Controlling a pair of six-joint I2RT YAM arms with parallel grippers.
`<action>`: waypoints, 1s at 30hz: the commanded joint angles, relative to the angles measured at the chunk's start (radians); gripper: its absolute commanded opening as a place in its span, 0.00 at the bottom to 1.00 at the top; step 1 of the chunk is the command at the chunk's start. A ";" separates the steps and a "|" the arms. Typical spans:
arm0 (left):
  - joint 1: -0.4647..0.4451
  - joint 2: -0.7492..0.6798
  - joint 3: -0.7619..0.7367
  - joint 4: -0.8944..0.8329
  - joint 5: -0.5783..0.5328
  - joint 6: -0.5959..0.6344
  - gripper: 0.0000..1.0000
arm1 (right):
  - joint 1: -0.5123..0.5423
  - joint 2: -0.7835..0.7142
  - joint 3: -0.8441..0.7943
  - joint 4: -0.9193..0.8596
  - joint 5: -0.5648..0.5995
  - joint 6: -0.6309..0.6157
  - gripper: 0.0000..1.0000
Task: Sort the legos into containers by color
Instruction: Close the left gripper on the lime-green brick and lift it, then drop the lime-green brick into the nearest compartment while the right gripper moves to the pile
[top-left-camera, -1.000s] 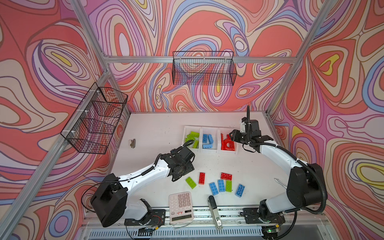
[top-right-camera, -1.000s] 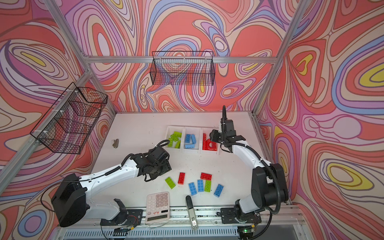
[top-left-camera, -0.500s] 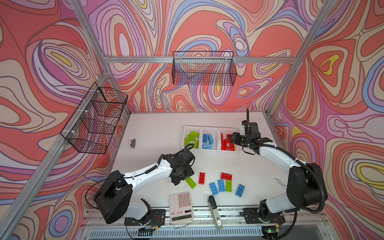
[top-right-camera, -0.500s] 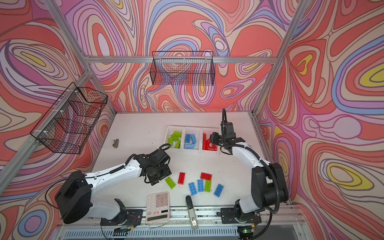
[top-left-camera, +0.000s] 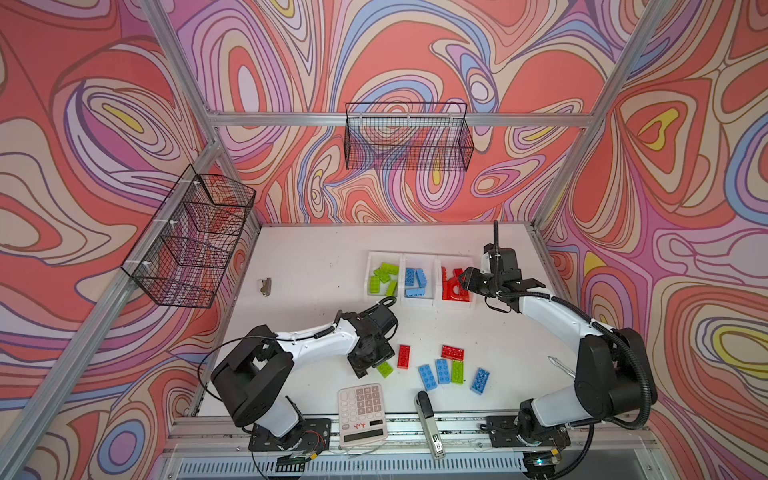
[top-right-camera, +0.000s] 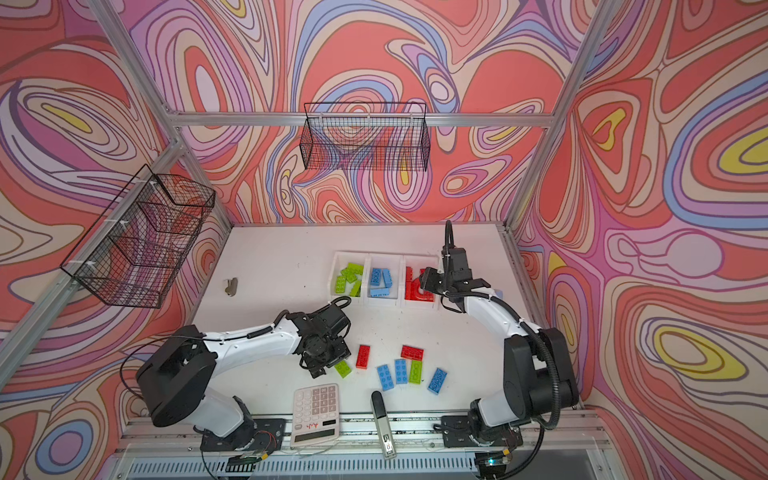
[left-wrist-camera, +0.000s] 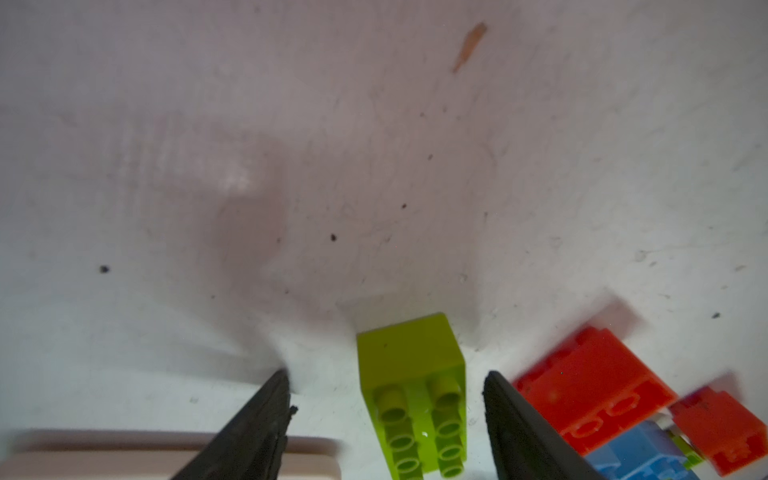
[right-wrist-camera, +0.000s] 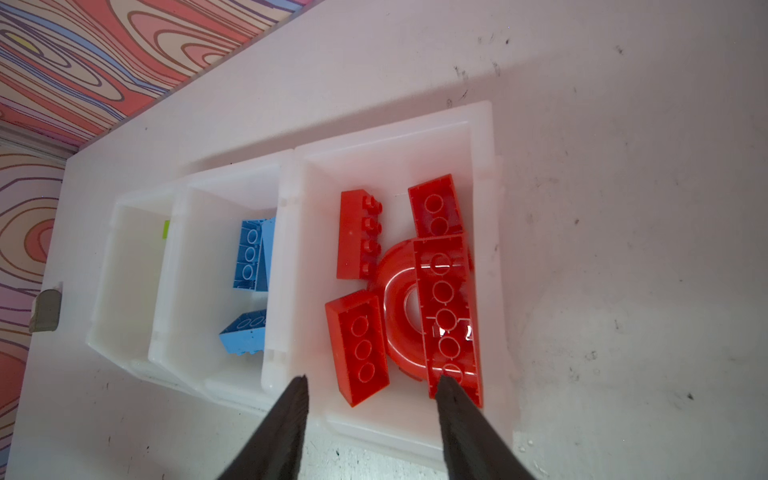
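Observation:
My left gripper (top-left-camera: 371, 366) (left-wrist-camera: 386, 374) is low over the front of the table, open, with a lime green lego (top-left-camera: 385, 369) (left-wrist-camera: 411, 374) lying between its fingers, untouched. Loose legos lie to its right: two red (top-left-camera: 403, 356), three blue (top-left-camera: 427, 376) and one green (top-left-camera: 457, 372). The three white containers (top-left-camera: 419, 258) stand in a row at the back, holding green, blue and red legos from left to right. My right gripper (top-left-camera: 467, 282) (right-wrist-camera: 372, 378) hovers open and empty over the red container (right-wrist-camera: 395, 139), where red bricks and a red arch (right-wrist-camera: 395, 286) lie.
A white-pink calculator (top-left-camera: 363, 413) and a black-grey stapler (top-left-camera: 430, 424) lie at the table's front edge. Black mesh baskets hang on the back wall (top-left-camera: 409, 141) and the left wall (top-left-camera: 191, 241). A small grey object (top-left-camera: 264, 286) sits at the left of the table.
My left gripper has moved toward the table's front and down around the green lego, its jaws narrowing slightly. The right gripper has stayed over the red container.

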 joint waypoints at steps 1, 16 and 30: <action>-0.010 0.021 0.011 0.010 0.002 -0.028 0.67 | -0.007 -0.032 -0.023 0.016 -0.002 0.015 0.52; -0.009 0.065 0.094 -0.061 -0.034 0.023 0.24 | -0.010 -0.099 -0.134 0.105 -0.020 0.063 0.50; 0.206 0.011 0.421 -0.256 -0.251 0.491 0.16 | -0.012 -0.119 -0.136 0.056 -0.056 0.033 0.50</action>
